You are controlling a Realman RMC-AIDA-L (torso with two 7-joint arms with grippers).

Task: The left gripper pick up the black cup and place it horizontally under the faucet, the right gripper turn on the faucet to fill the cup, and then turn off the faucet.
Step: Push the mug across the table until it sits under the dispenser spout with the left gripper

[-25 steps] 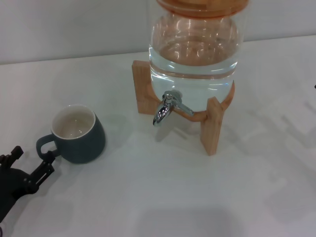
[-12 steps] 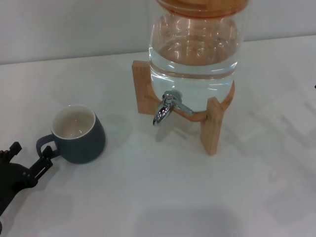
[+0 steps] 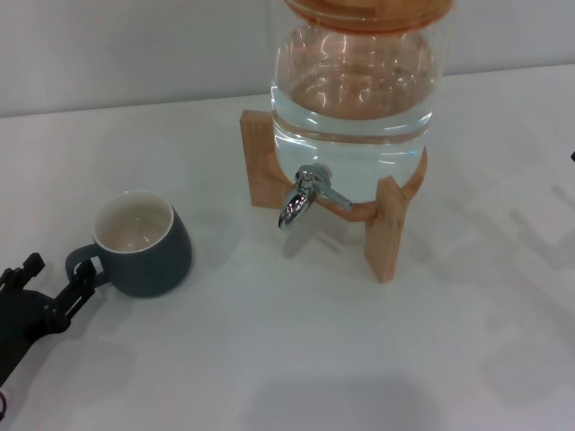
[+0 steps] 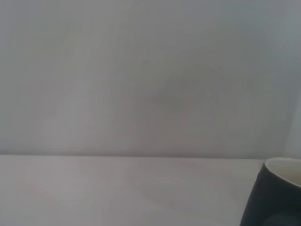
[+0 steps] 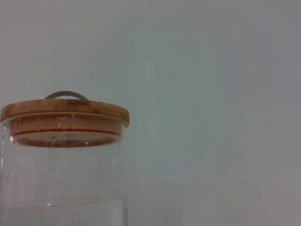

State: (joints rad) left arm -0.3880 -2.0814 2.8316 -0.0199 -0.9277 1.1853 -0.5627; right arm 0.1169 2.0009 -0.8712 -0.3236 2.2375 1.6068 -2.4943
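**Operator:** Any brand or writing you can read here?

**Observer:** None you could make out. The black cup (image 3: 144,244), the glass jar (image 3: 356,99) and its wooden stand (image 3: 384,229) all show plain surfaces.

**Operator:** Where's the cup?

**Observer:** Your head view has it upright on the white table (image 3: 296,350), well to the left of the faucet (image 3: 301,196), with its cream inside showing and its loop handle turned toward the left gripper (image 3: 45,289).

**Operator:** And the hand?

**Observer:** It sits at the left edge, low, fingers spread apart and holding nothing. One fingertip (image 3: 83,274) lies right at the handle; you can't tell whether it touches.

**Operator:** What do the wrist views add?

**Observer:** Your left wrist view catches only a sliver of the cup (image 4: 275,195) against the wall. Your right wrist view gives the jar's wooden lid (image 5: 64,114) with a metal handle on top, which the head view crops off. The right gripper shows only as a dark tip at the head view's right edge.
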